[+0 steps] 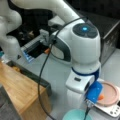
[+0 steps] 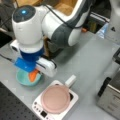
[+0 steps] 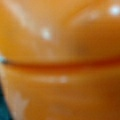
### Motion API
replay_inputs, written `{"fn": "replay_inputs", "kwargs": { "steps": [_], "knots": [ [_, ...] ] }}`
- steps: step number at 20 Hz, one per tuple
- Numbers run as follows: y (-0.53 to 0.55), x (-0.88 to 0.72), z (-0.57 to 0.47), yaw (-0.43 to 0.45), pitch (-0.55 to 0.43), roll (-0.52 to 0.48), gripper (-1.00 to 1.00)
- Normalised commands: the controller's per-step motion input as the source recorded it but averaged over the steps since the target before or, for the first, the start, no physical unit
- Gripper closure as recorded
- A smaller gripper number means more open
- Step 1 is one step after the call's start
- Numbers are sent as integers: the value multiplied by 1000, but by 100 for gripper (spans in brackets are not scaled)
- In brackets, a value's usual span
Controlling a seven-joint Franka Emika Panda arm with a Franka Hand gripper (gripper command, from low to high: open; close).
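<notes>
One orange object is all that shows at the business end of the arm, and it sits right under the blue wrist housing, hanging over the teal bowl in a front view. The gripper is down there too, low over that bowl, though its fingers cannot be made out. It looks as if the orange piece is carried by it, but how wide the jaws stand, and whether they truly clamp the piece, cannot be told from any view.

As for progress: the orange object seems off the table and poised above the bowl, not yet lying inside it as far as can be judged, so the setting down looks like what is left.

Beside the bowl stands a white scale with a pink round plate on top; in a front view the same plate sits just beside the wrist. A wooden box lies at a front view's left.

The wrist view is nearly filled with orange surface, crossed by a dark crease; only a teal strip shows besides, at the lower left edge. The bowl is cut off at a front view's bottom.
</notes>
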Motion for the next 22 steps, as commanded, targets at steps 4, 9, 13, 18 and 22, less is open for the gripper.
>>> {"fn": "replay_inputs", "kwargs": {
  "steps": [4, 9, 13, 18, 22],
  "knots": [
    [542, 137, -49, -23, 14, -124, 100],
    [407, 238, -92, -56, -1, -205, 100],
    [252, 320, -120, -77, -20, -197, 100],
    [192, 318, -110, -113, -35, -176, 100],
    [139, 243, -56, -86, -6, -187, 100]
  ]
}}
